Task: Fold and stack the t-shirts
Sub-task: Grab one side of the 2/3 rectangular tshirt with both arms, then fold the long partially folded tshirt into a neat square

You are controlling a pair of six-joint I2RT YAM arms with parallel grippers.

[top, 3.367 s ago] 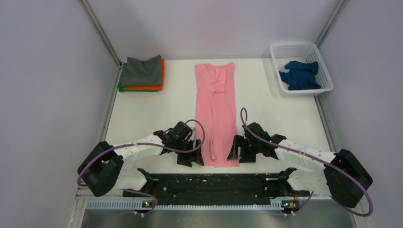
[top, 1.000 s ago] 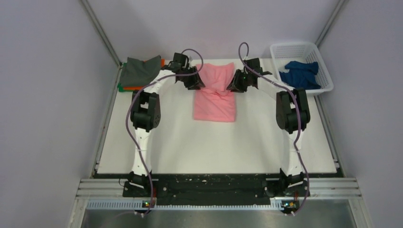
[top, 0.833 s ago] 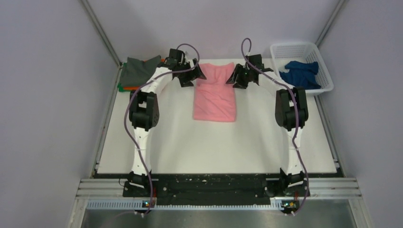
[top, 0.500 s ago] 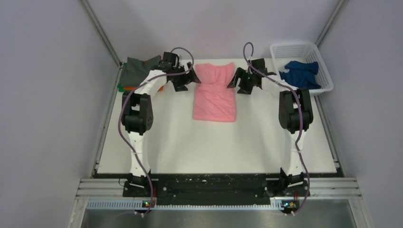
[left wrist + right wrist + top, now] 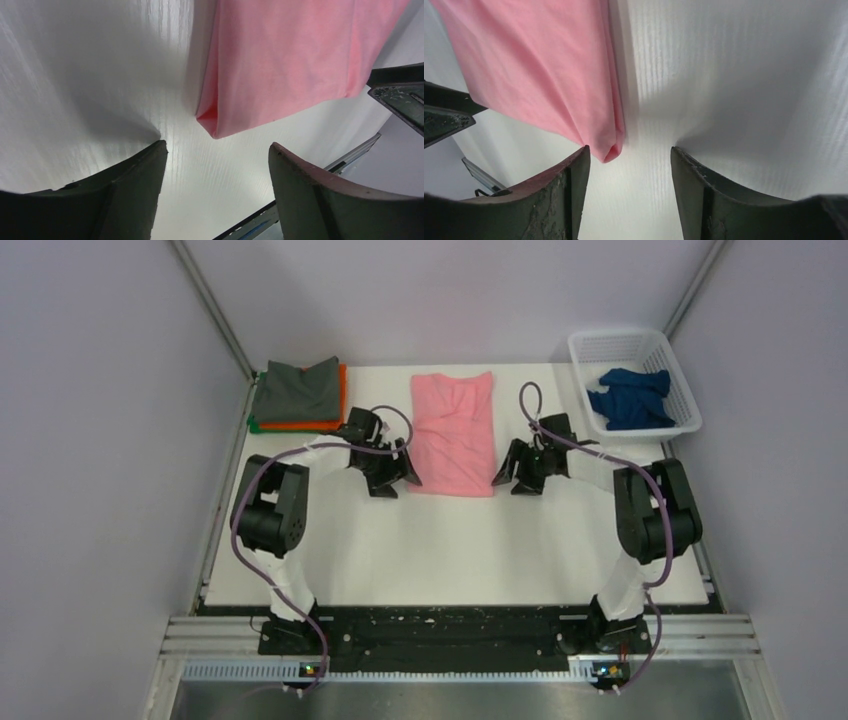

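Note:
A light pink t-shirt (image 5: 454,433) lies folded in half at the middle back of the table; its near fold corners show in the left wrist view (image 5: 280,60) and the right wrist view (image 5: 539,70). My left gripper (image 5: 403,477) is open and empty just left of the shirt's near left corner. My right gripper (image 5: 504,480) is open and empty just right of its near right corner. A folded stack with the dark grey t-shirt (image 5: 297,390) on top, orange (image 5: 318,424) and green (image 5: 253,425) edges below, sits at the back left. A navy blue t-shirt (image 5: 630,397) lies crumpled in the basket.
A white lattice basket (image 5: 590,344) stands at the back right corner. Grey walls close in the table on the left, back and right. A black rail (image 5: 450,625) runs along the near edge by the arm bases.
Both grippers carried the pink shirt's near end to the far end, folding it in half, let go, and drew back toward me to the new near corners, open.

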